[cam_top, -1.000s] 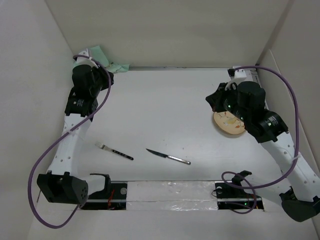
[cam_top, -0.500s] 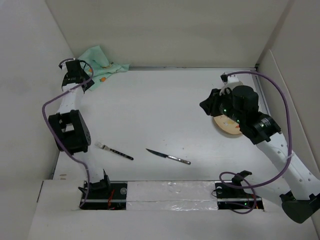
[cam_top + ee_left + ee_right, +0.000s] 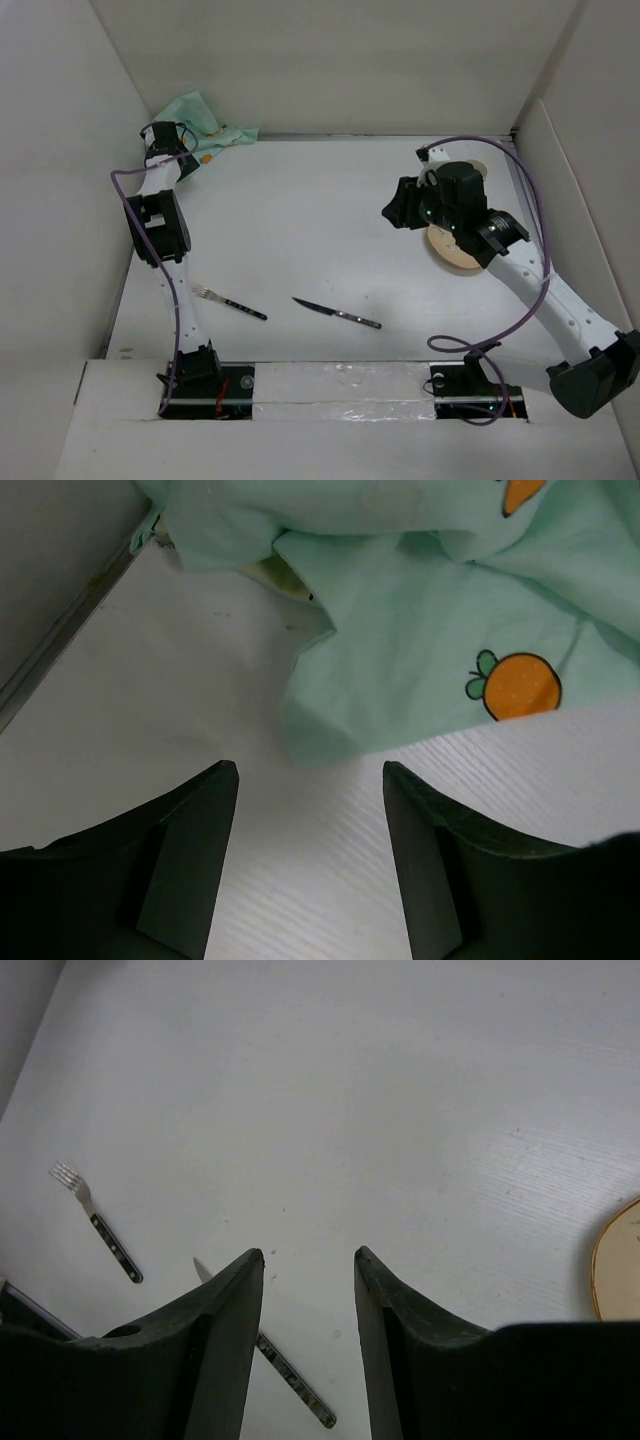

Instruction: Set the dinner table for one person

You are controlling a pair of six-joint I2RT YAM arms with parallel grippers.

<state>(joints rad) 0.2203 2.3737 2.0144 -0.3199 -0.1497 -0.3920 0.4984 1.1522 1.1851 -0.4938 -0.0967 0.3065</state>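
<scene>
The dinner table is a plain white top. A crumpled mint-green placemat with orange-fruit prints lies in its far left corner. My left gripper hovers just short of the placemat's edge, and in the left wrist view this gripper is open and empty. A tan plate sits at the right, partly under my right arm. My right gripper is left of the plate, open and empty above bare table. A fork and a knife lie near the front.
White walls close in the table on the left, back and right. In the right wrist view the fork lies at the left, the knife is partly behind a finger, and the plate's rim shows at the right edge.
Both grippers have opened from shut. The right gripper swung left, off the plate toward the table's middle. The left arm changed pose at the far left corner, uncovering more of the placemat.
</scene>
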